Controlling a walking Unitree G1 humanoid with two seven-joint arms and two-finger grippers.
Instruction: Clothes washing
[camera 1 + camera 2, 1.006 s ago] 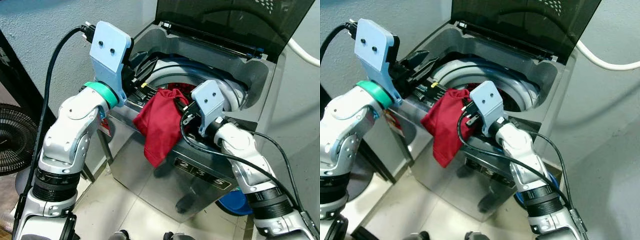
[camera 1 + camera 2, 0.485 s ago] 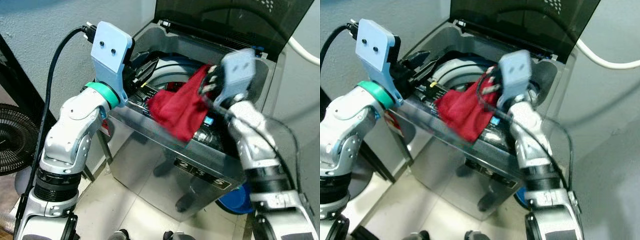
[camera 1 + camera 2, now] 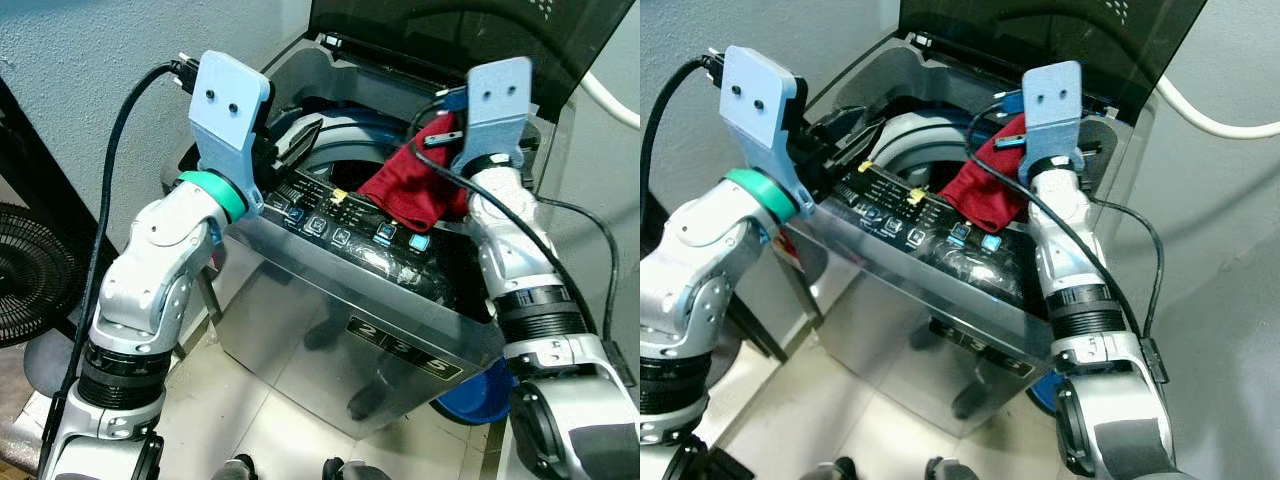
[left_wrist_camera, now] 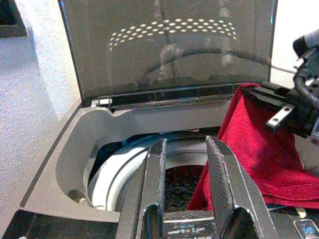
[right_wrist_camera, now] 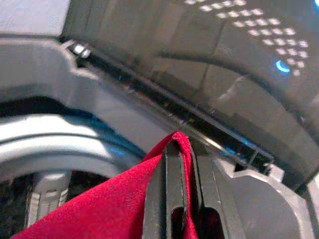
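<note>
At far left a black fan [image 3: 30, 275] stands on the floor against the rough grey wall [image 3: 90, 60]. Next to it the left arm rises to the washer's near left corner, and the left claw [image 4: 187, 169] hangs over the edge of the tub [image 4: 119, 164] with its two black fingers apart and nothing between them; in its wrist view they point into the dark tub mouth, where some dark laundry can just be made out. The washer [image 3: 330, 340] is a grey top-loader with its tinted lid [image 3: 470, 30] propped up at the back and a glossy control panel [image 3: 350, 225] along the front rim. Over the right side of the opening the right claw [image 5: 174, 164] is clamped on the red cloth [image 3: 415, 185]. The wrist view shows the fabric pinched in a fold between the closed fingers. The cloth hangs from that grip above the tub, its lower part draped on the back edge of the panel, so it is partly over the opening and not yet inside. A white hose [image 3: 1210, 115] runs along the wall at far right, and a blue basin [image 3: 470, 400] sits on the floor by the washer's right foot.

Loading looks to be the step in hand, near its end for this item. The next move probably calls for carrying the cloth further over the tub's middle, clear of the panel, then opening the fingers so the whole piece falls in instead of snagging on the rim
</note>
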